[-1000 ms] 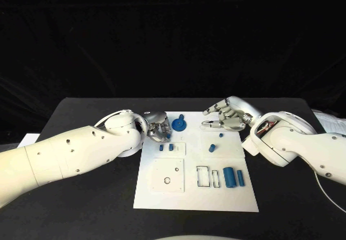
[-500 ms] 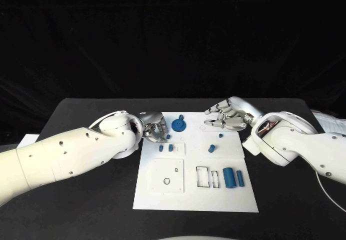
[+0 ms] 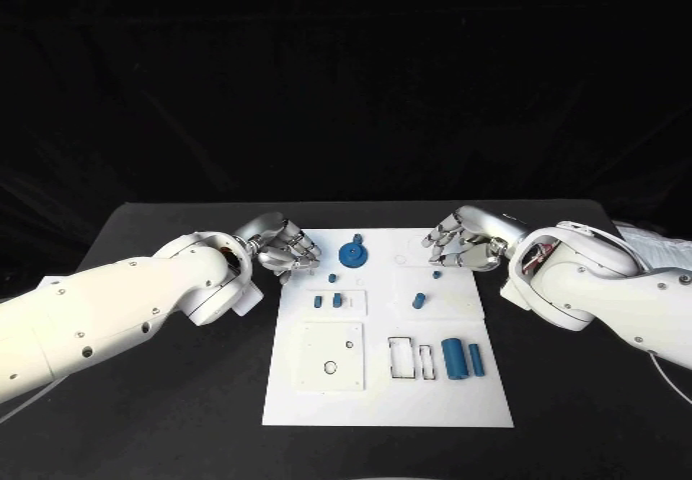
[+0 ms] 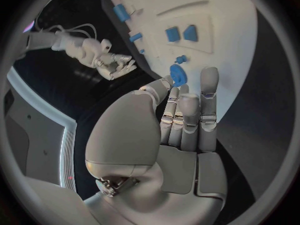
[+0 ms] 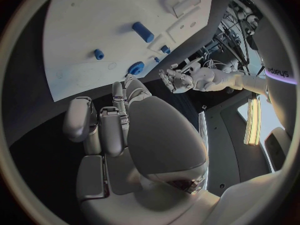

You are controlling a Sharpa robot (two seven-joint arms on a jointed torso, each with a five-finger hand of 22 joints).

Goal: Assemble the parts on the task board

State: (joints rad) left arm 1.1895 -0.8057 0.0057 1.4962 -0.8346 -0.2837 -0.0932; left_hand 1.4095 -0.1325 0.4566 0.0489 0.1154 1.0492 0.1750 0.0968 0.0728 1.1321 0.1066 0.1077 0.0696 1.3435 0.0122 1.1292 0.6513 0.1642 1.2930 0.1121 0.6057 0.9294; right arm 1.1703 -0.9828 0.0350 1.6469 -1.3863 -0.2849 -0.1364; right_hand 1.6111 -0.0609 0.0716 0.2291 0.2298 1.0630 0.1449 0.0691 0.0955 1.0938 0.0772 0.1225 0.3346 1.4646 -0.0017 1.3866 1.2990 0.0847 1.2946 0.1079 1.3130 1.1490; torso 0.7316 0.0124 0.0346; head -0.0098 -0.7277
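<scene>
The white task board [image 3: 387, 390] lies flat in the middle of the black worktop [image 3: 159, 400]. On it, near the far edge, sits a round blue disc with a knob [image 3: 353, 252]. Below that, a raised oblong plate [image 3: 335, 299] carries two small blue pegs [image 3: 326, 299]. Right of it a short blue peg [image 3: 417, 297] lies on the bare board. Nearer the robot is a larger square plate [image 3: 335, 351] with holes. Beside it are two rectangular slots [image 3: 414, 358], and just right of them two blue cylinders [image 3: 463, 357] lie side by side.

The left hand [image 3: 283, 246] hovers just off the board's far left corner, fingers [image 4: 187, 117] curled in together, holding nothing. The right hand [image 3: 469, 240] hangs at the far right corner, fingers [image 5: 103, 125] also curled in, empty. Black cloth backs the worktop.
</scene>
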